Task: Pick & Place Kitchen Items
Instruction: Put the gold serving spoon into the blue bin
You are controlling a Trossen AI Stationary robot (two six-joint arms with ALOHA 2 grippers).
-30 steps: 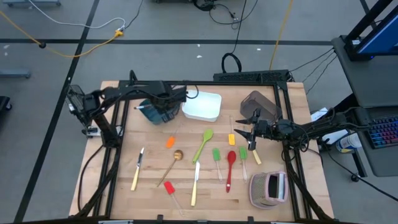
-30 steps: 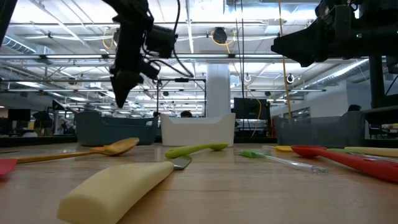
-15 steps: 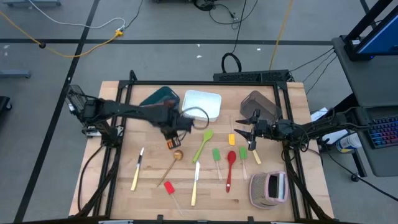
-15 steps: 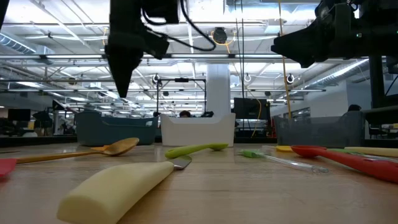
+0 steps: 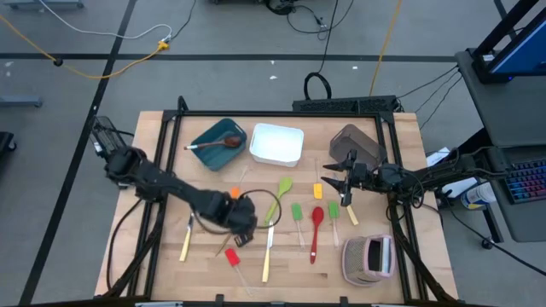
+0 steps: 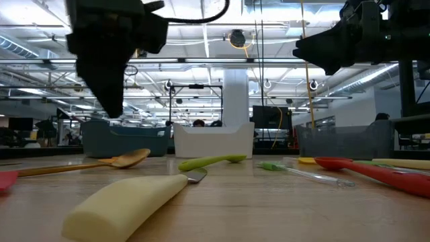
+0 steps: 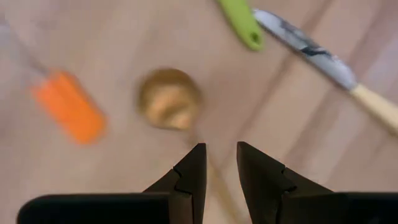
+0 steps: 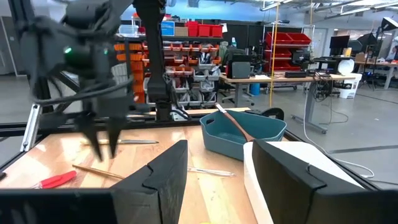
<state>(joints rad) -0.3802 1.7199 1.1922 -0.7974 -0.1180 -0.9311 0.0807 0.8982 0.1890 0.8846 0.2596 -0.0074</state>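
Note:
My left gripper (image 5: pixel 242 218) hangs over the table's middle, fingers pointing down with a narrow gap (image 7: pixel 221 157) and nothing between them. Just below it lies the brass spoon, its bowl (image 7: pixel 169 98) beside the orange spatula (image 7: pixel 68 115) and the green spoon's handle end (image 7: pixel 239 22). A pale-handled knife (image 7: pixel 329 62) lies flat close by. A brown spoon (image 5: pixel 223 141) rests in the teal bin (image 5: pixel 205 136). My right gripper (image 5: pixel 339 182) waits open and raised at the table's right.
A white bin (image 5: pixel 277 143) and a brown bin (image 5: pixel 354 141) stand at the far edge. Red spoon (image 5: pixel 316 226), green spatulas (image 5: pixel 297 213), a yellow spatula (image 5: pixel 317 189), a red spatula (image 5: pixel 232 256) and knives (image 5: pixel 188 230) lie flat. A pink-grey striped object (image 5: pixel 368 257) sits near right.
My left gripper has swung away from above the teal bin toward the table's near edge and somewhat to the right, sinking a little and tipping to point more steeply down. It now hangs over the brass spoon. The utensils have not moved.

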